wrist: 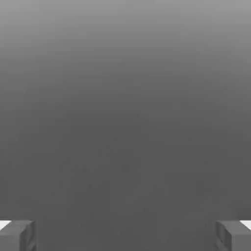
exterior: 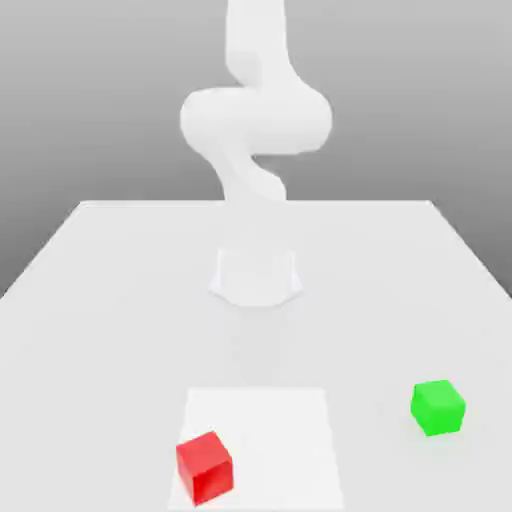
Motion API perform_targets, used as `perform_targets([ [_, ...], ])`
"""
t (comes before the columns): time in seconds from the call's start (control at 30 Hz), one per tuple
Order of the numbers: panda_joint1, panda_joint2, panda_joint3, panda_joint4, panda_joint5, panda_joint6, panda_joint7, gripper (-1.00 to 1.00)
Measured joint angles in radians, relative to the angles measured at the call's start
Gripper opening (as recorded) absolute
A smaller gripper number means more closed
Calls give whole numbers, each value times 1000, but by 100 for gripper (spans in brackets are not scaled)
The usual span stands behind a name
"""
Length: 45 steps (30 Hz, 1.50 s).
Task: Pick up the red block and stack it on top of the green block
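Note:
The red block (exterior: 205, 466) lies on the white table near its front edge, on the left corner of a brighter square patch (exterior: 262, 440). The green block (exterior: 438, 407) rests on the table toward the exterior view's right, well apart from the red one. The white arm (exterior: 256, 120) rises from its base (exterior: 256, 275) at the middle of the table. In the hand view my gripper (wrist: 125, 235) is open, its two grey fingertips (wrist: 19, 235) far apart with nothing between them, facing a plain grey background.
The white table (exterior: 100, 300) spreads wide around the arm's base, with its far edge behind the arm and its side edges slanting in at both sides.

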Motion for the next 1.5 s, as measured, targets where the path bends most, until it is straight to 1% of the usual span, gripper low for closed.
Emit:
perform_targets([
  [0.27, 94, 297, -124, -60, 68, 113, -244, 0],
  [0.47, 128, 516, -178, -104, 124, 196, -427, 0],
  [0.63, 125, 695, -194, -142, 145, 266, -562, 0],
  [0.83, 101, 897, -199, -183, 106, 362, -668, 0],
  [0.97, 57, 1040, -145, -166, 162, 473, -723, 0],
  [1.0, 43, 1072, -129, -161, 177, 499, -735, -100],
  [1.23, 41, 1077, -126, -160, 178, 502, -736, -100],
  [1.4, 77, 925, -174, -187, 91, 379, -677, -100],
  [1.5, 112, 881, -144, -203, 49, 355, -714, -100],
])
